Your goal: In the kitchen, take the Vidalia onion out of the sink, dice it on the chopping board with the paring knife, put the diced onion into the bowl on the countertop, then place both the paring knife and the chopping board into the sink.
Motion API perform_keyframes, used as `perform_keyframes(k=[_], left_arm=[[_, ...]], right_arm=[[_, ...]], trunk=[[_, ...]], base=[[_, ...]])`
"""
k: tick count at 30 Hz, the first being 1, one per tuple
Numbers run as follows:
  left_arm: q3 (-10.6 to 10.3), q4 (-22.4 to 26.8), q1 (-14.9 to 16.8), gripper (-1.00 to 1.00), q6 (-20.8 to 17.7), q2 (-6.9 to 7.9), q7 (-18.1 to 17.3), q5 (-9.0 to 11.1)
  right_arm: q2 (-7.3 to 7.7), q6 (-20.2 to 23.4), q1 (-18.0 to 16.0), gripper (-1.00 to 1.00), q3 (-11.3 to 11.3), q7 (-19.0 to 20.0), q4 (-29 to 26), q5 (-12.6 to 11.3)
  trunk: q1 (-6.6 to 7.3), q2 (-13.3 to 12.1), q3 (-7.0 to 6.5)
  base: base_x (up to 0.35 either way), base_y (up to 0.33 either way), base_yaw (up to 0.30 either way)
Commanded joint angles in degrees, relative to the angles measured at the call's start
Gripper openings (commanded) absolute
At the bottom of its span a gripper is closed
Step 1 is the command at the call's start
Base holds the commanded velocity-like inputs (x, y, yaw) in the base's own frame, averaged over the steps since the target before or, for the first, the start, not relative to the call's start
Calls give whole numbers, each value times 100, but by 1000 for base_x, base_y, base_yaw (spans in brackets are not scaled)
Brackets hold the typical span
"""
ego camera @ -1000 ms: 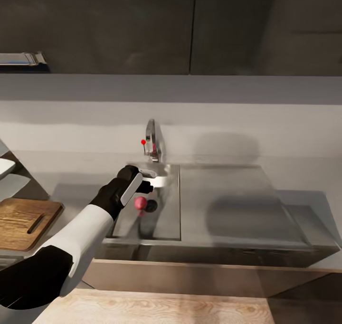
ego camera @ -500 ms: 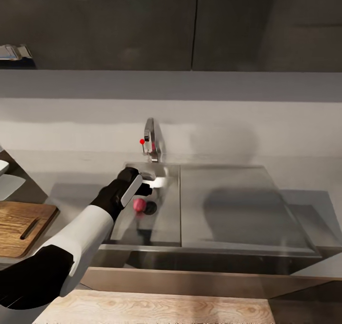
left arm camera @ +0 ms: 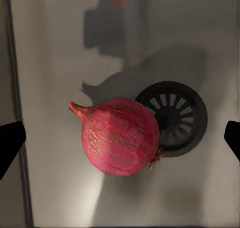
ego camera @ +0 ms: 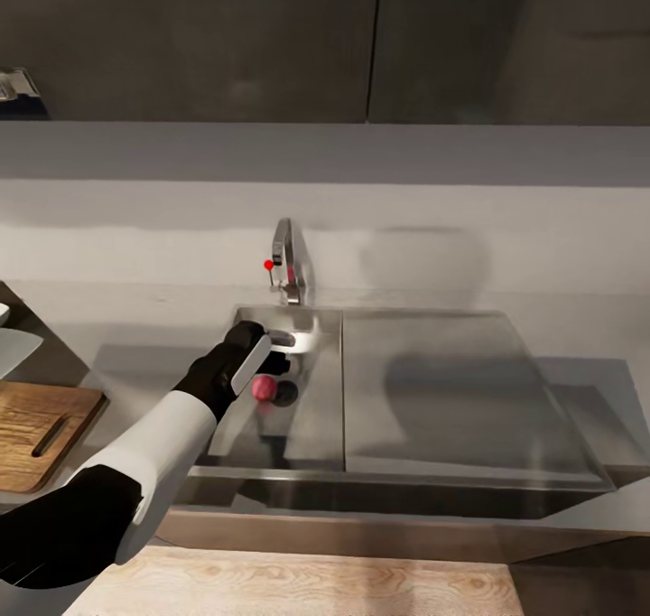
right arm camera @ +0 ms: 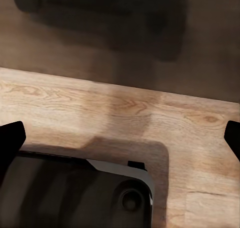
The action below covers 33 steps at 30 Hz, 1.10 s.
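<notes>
The Vidalia onion (ego camera: 264, 387) (left arm camera: 120, 136), pinkish-red and round, lies on the floor of the sink (ego camera: 311, 417) against the dark drain (left arm camera: 172, 118). My left gripper (ego camera: 278, 350) (left arm camera: 120, 140) hangs straight above it, open, its fingertips (left arm camera: 10, 143) wide apart on either side and not touching it. The chopping board (ego camera: 36, 422) lies on the countertop (ego camera: 162, 322) at the far left, partly cut off. A pale sliver at the left edge may be the bowl (ego camera: 11, 350). The paring knife is out of view. My right gripper (right arm camera: 120, 140) is open over wooden floor, holding nothing.
The chrome tap (ego camera: 287, 268) with its red knob stands just behind the basin, close to my left hand. The flat drainboard (ego camera: 451, 390) stretches to the right. Dark wall cabinets (ego camera: 361, 38) hang above. The robot's dark base (right arm camera: 75, 193) shows under my right gripper.
The whole head view has shifted, so the board sits further left in the picture. My left gripper stays open over the onion, which has not moved.
</notes>
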<state>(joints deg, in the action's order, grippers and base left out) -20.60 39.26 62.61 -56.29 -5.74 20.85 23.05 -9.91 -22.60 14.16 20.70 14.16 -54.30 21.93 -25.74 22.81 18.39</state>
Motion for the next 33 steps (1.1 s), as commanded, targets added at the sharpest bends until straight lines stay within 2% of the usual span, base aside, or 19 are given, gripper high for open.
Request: perform_keyframes(k=[1,9,24,33], left_arm=[[-20,-36,6,100,114,-2,15,59],[-20,-206,6,100,289,-6,-156,59],[-10,-225,6,100,302,2,-177,59],[-10,-257,6,100,299,4,-177,59]], right_arm=[[-9,-16,-1,100,30,43,-6,31],[-9,-16,-1,100,30,43,-2,31],[-9,-16,-1,100,30,43,-1,31],[-9,-16,-1,100,30,43,-1,31]], trunk=[[-4,11,19],[-4,11,92],[-4,11,230],[-4,11,312]], base=[[32,0,0],[10,0,0],[0,19,0],[0,99,0]])
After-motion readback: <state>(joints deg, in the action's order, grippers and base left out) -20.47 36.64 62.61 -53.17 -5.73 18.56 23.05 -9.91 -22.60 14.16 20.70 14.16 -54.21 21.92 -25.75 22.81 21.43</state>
